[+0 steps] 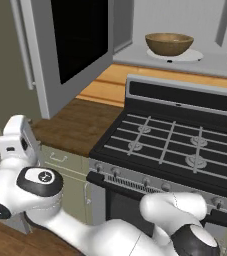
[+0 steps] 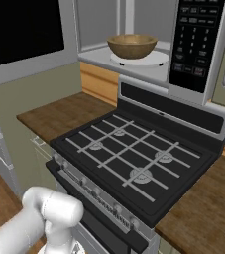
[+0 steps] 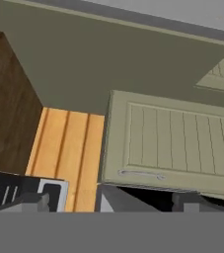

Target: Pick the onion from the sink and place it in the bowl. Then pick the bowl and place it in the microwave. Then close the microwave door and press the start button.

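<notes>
One bowl [image 1: 169,43] inside microwave [image 2: 198,44] | door [image 1: 70,45] open | fingers' spread cannot tell

You have one bowl [image 1: 169,44], one microwave [image 2: 134,30] with one open microwave door [image 1: 67,42], one stove [image 2: 134,163] showing four burners

turntable plate [image 2: 148,58]: round, white, on the microwave floor [image 1: 220,62], carrying the bowl [image 2: 132,45]
bowl: brown wood, upright, centred on the plate
counter [image 1: 72,125]: dark wood, left of the stove [image 2: 134,161]
claw: position cannot be told
</notes>
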{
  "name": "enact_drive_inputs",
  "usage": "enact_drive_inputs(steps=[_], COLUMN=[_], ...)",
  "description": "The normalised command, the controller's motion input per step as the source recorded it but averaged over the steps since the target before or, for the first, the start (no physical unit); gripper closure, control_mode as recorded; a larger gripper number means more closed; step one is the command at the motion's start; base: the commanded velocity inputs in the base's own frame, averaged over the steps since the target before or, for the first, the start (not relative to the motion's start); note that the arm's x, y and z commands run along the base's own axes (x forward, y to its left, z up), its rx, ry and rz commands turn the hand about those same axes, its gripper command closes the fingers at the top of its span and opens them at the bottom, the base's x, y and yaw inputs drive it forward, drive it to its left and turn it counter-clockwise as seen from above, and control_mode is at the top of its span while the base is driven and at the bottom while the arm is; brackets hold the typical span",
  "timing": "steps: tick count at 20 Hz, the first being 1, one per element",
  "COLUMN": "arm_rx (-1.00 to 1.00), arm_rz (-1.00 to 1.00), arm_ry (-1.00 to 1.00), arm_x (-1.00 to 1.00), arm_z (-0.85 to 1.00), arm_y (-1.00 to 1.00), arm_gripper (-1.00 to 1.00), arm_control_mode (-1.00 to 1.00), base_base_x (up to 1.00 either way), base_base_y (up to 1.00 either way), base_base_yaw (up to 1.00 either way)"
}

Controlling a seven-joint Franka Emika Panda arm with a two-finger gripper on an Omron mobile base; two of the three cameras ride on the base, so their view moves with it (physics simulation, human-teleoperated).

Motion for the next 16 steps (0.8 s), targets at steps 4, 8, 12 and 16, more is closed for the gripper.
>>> enact_drive_inputs(steps=[4,8,12,16], arm_rx=[-0.01,0.0,0.0,0.0], arm_rz=[-0.1,-0.05,-0.02,0.0], arm_ry=[0.0,0.0,-0.1,-0.11], arm_x=[0.7,0.61,0.39,0.31], arm_z=[-0.02,0.0,0.06,0.18], arm_y=[0.3,0.0,-0.22,-0.44], arm_gripper=[-1.0,-1.0,-1.0,-1.0], arm_control_mode=[-1.0,-1.0,-1.0,-1.0], base_base_x=[0.0,0.0,0.0,0.0], base_base_y=[0.0,0.0,0.0,0.0], base_base_yaw=[0.0,0.0,0.0,0.0])
